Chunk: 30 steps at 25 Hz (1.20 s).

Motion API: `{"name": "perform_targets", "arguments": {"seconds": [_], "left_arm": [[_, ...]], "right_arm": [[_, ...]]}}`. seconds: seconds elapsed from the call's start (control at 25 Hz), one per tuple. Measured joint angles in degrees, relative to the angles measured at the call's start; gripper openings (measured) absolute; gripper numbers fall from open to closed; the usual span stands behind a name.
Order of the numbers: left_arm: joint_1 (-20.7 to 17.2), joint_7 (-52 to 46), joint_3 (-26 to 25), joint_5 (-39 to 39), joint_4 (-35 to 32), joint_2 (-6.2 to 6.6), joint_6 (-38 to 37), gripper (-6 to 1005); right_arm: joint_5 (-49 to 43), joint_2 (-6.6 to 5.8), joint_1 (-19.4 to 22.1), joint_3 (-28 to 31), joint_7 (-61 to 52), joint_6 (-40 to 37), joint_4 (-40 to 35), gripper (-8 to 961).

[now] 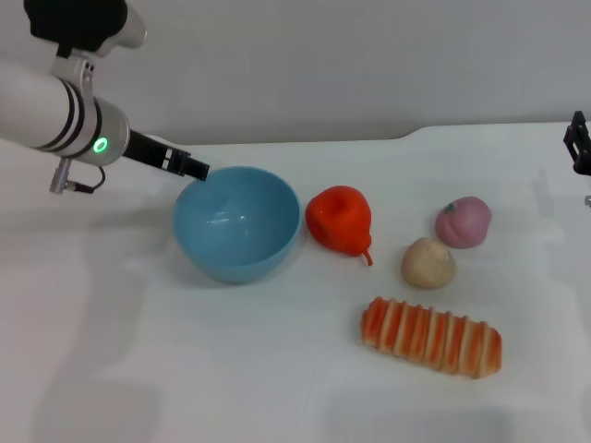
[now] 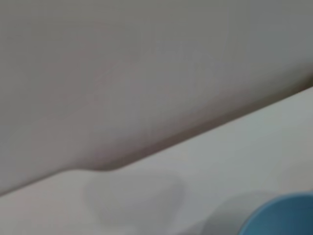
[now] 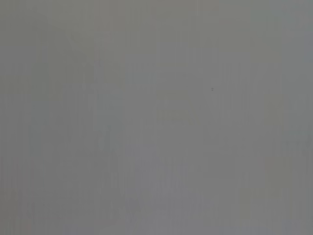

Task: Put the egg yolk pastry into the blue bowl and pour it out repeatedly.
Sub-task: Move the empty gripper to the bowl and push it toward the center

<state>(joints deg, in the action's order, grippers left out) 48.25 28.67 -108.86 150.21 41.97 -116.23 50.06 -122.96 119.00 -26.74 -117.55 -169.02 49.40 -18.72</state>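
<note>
The blue bowl stands empty on the white table, left of centre. My left gripper reaches in from the left and is open just above the bowl's far-left rim. A sliver of the blue bowl shows in the left wrist view. The egg yolk pastry, a small pale beige bun, lies on the table to the right of the bowl, well away from both grippers. My right gripper is parked at the far right edge of the head view.
A red pear-shaped fruit sits right beside the bowl. A pink peach-shaped bun lies just behind the pastry. A long orange-striped bread lies in front of it. The right wrist view shows only plain grey.
</note>
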Motion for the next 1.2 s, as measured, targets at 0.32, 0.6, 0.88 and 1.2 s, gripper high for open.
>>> {"name": "perform_targets", "arguments": {"seconds": [0.32, 0.6, 0.88, 1.2], "left_arm": [[-0.2, -0.1, -0.2, 0.0, -3.8, -0.01, -2.1, 810], [0.3, 0.0, -0.2, -0.1, -7.5, -0.17, -4.3, 814], [0.2, 0.0, -0.2, -0.1, -8.6, -0.80, -4.1, 813], [0.7, 0.0, 0.0, -1.1, -11.8, -1.70, -4.7, 813]], "right_arm": [[0.0, 0.00, 0.0, -0.4, 0.0, 0.0, -0.2, 652], [0.0, 0.00, 0.0, -1.5, 0.0, 0.0, -0.2, 651], [0.0, 0.06, 0.1, -1.5, 0.0, 0.0, -0.2, 651], [0.0, 0.10, 0.2, -1.5, 0.0, 0.0, -0.2, 652]]}}
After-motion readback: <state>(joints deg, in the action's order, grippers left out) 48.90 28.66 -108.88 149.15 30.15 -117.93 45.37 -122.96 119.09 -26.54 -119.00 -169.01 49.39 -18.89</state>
